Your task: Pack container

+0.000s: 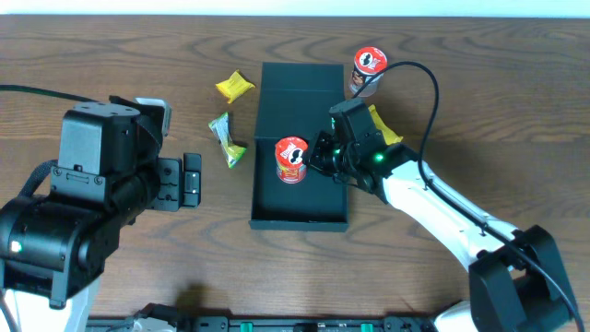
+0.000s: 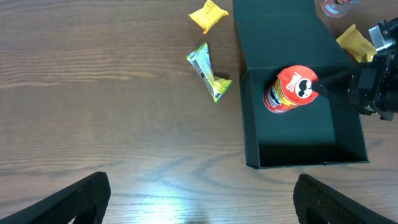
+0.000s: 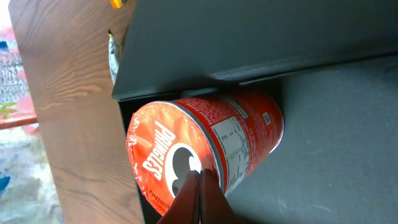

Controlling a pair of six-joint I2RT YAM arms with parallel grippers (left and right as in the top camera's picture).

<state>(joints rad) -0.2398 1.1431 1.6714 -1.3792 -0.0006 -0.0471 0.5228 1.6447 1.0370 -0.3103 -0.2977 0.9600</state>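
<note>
While the left gripper (image 2: pixel 200 186) hung wide open above the table (image 2: pixel 93 93), the right gripper (image 3: pixel 200 180), jaws closed, touched a can (image 3: pixel 236 137) inside the box (image 1: pixel 300 210).

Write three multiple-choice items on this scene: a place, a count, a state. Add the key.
1. Where is the can by the right gripper? A. Inside the container B. In the left gripper C. On the lid
2. How many red cans show? A. One B. Two C. Four
3. The left gripper's jaws are: A. Shut on a can B. Wide open, empty C. Shut on the lid
Key: A, it sits on the container's floor; B, a second can stands beside the lid; B, nothing sits between them.
</note>
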